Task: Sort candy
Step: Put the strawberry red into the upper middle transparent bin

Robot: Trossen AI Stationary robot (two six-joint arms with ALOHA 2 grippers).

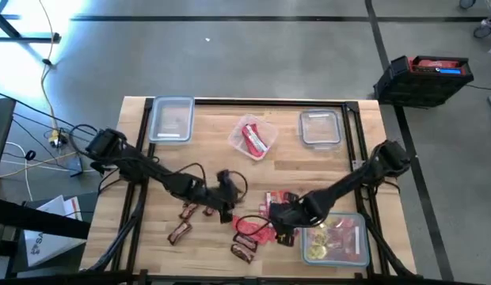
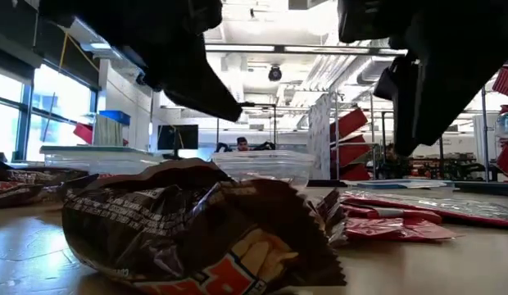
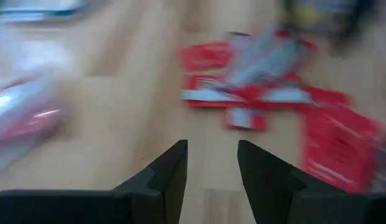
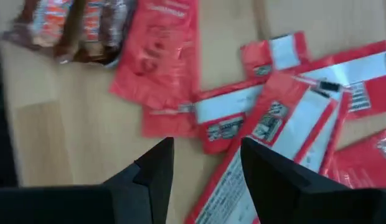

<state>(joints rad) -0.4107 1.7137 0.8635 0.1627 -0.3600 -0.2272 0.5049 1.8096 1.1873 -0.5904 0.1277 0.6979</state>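
Note:
The candy lies loose on the near half of the wooden table (image 1: pixel 150 182). Flat red packets (image 1: pixel 260 229) are heaped near the middle, and dark brown bars (image 1: pixel 182 231) lie to their left and near the front edge (image 1: pixel 244 252). My left gripper (image 1: pixel 227 206) hovers open just left of the red heap, and red packets (image 3: pixel 255 93) show ahead of its fingers (image 3: pixel 211 146). My right gripper (image 1: pixel 279 226) stands open over the red packets (image 4: pixel 274 118), with a brown bar (image 4: pixel 75 28) beyond them. Neither gripper holds anything. One brown bar (image 2: pixel 197 238) fills the front of the low view.
Clear containers stand on the table: one at the far left (image 1: pixel 173 120), one at the far right (image 1: pixel 320 127), one with red packets at the far middle (image 1: pixel 252 137), and one with yellow sweets at the near right (image 1: pixel 336 237). Bare wood lies between the far containers and the candy.

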